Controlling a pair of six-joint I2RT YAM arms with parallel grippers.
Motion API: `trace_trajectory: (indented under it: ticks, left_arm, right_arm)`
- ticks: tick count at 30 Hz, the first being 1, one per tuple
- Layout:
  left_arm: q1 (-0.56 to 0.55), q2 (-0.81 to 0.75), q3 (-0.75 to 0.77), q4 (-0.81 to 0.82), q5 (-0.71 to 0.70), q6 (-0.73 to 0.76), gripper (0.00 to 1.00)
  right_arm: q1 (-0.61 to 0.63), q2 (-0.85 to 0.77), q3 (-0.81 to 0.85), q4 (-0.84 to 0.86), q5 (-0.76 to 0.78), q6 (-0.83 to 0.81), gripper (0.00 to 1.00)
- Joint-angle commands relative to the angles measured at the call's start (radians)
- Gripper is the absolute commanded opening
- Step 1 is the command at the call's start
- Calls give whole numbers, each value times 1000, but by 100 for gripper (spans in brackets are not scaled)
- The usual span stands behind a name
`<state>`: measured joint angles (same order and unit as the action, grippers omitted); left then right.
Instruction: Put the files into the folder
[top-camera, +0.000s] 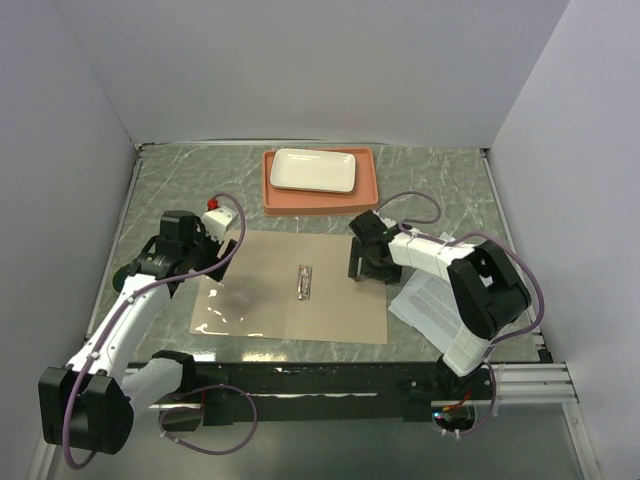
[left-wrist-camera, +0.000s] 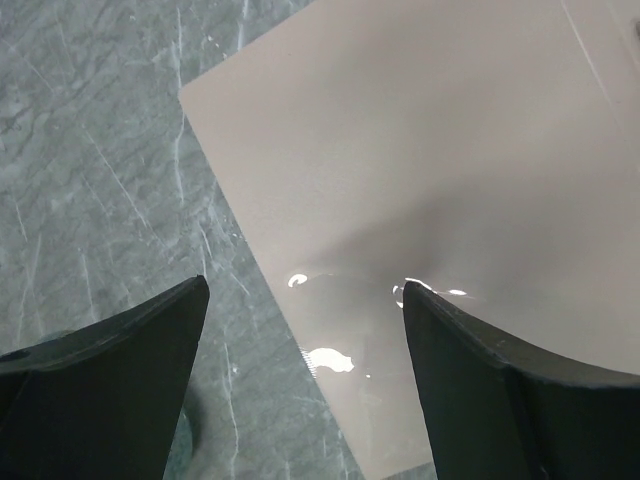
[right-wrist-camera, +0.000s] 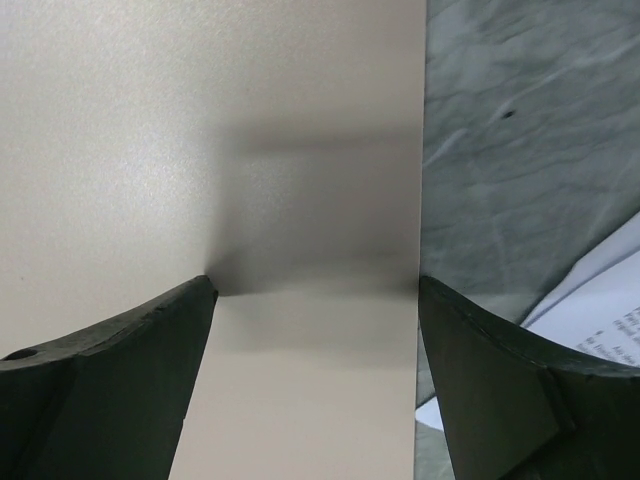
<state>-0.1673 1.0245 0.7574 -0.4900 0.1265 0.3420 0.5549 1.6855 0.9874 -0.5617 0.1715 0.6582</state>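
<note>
So on my end the folder (top-camera: 290, 290) is lying open and flat mid-table, silver clip (top-camera: 304, 282) in the middle. My left gripper (top-camera: 212, 265) sits at its left edge, jaws spread wide with nothing in them, one finger over the table (left-wrist-camera: 90, 150) and one over the glossy cardboard. The right gripper (top-camera: 357, 262) is just as wide and empty at the right edge. The files (top-camera: 432, 305) lie on the table just right of the folder, partly under my right arm.

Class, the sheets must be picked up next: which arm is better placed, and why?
Right. The files lie beside the open right gripper; the left gripper hovers over the left edge of the folder.
</note>
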Motion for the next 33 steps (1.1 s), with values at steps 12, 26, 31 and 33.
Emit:
trace_trajectory:
  ticks: [12,26,31,33]
  left_arm:
    - [-3,-46,-30,-9,16,-12,85]
    - [-3,163,-73,158,-110,-23,82]
    - [-3,220,-76,189,-119,-29,81]
    - [-5,230,-84,199,-117,-26,81]
  right_arm:
    - [106,-61,95,-167,147,40,93]
    - [241,-164,25,-460,359,162,93]
    - [258,-136,-41,-417,342,198,92]
    - [258,-118,-52,-406,353,199,92]
